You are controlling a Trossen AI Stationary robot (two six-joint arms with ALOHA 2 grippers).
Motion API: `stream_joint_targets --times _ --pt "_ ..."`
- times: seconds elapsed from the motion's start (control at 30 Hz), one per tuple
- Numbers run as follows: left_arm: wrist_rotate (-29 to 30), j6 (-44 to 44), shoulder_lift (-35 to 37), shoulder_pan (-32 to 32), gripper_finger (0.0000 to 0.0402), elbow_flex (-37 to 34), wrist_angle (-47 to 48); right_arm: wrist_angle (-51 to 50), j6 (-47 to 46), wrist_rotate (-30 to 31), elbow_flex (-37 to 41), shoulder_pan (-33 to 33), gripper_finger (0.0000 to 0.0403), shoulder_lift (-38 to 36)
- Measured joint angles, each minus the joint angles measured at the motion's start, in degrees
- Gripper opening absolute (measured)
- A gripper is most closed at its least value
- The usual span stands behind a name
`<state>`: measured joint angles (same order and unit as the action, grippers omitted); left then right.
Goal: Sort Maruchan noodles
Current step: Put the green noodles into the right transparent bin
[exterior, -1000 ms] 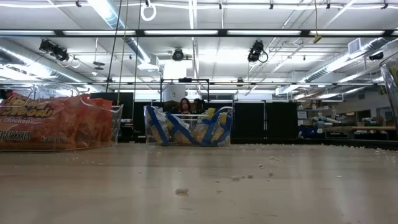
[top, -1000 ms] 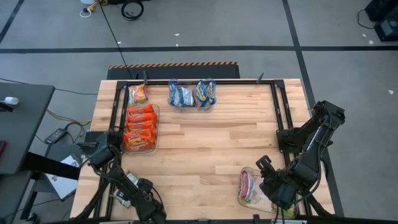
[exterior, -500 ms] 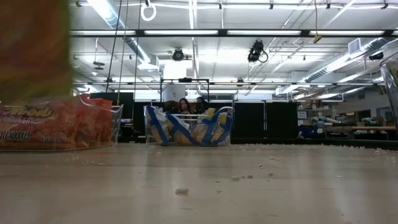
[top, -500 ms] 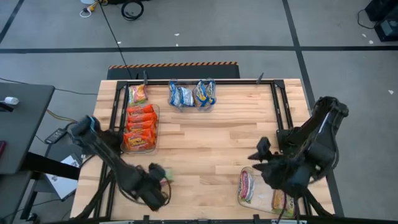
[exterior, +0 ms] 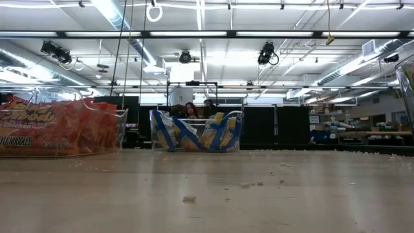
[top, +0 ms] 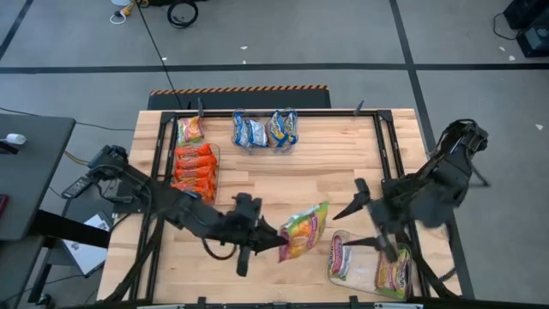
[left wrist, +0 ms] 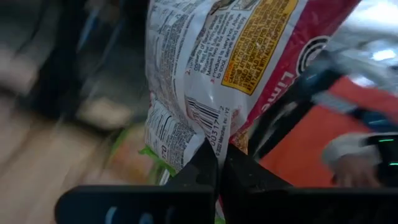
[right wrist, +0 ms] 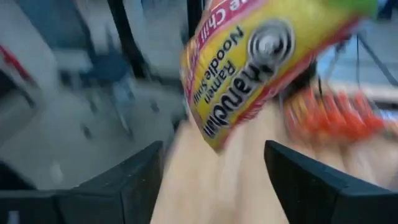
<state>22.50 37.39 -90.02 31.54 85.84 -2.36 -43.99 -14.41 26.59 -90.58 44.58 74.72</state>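
Observation:
My left gripper (top: pixel 268 238) is at mid-table near the front, shut on a yellow-green and pink Maruchan packet (top: pixel 302 230); the packet's printed back shows in the left wrist view (left wrist: pixel 236 68). My right gripper (top: pixel 364 225) is open and empty just right of the packet, which fills the space ahead of its fingers in the right wrist view (right wrist: pixel 261 62). Orange-red packets (top: pixel 193 172) lie in a clear tray at the left. Blue-and-yellow packets (top: pixel 266 129) stand in a tray at the far edge. A silver-white and red packet (top: pixel 341 256) lies in the near-right tray. My left gripper pinches the packet's edge beside the barcode (left wrist: pixel 208 140) between its two shut fingers. The fingers come level from the table's left. The packet is lifted clear of the table and sticks out past the fingertips toward the right, tilted.
A clear tray (top: pixel 360 283) at the near right also holds a yellow-green packet (top: pixel 391 276). One yellow-green packet (top: pixel 190 129) lies at the far left. A black frame rail (top: pixel 382 146) runs along the table's sides. Bare wood lies in the middle (top: pixel 300 176).
My left gripper has swung from the table's near left corner toward the right, carrying the yellow-green packet clear of the table to mid-table. My right gripper has drawn up and away from the near-right tray, toward the far edge, and turned toward the packet.

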Motion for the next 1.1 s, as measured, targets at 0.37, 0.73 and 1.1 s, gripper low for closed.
stream_joint_targets --times 0.37,0.73,1.1 --pt "-10.05 -22.88 -0.09 -3.91 0.0007 0.02 -18.48 26.82 5.91 -7.84 0.12 -4.05 0.0332 -2.66" --pt "-18.85 -26.09 -1.7 -5.91 0.0007 -0.02 -20.26 34.56 7.53 -8.95 0.12 -7.94 0.0336 2.46" --pt "-19.76 -32.12 -1.62 -6.94 0.0007 -0.02 -20.51 33.56 2.76 -13.67 0.17 -10.34 0.0333 2.06"
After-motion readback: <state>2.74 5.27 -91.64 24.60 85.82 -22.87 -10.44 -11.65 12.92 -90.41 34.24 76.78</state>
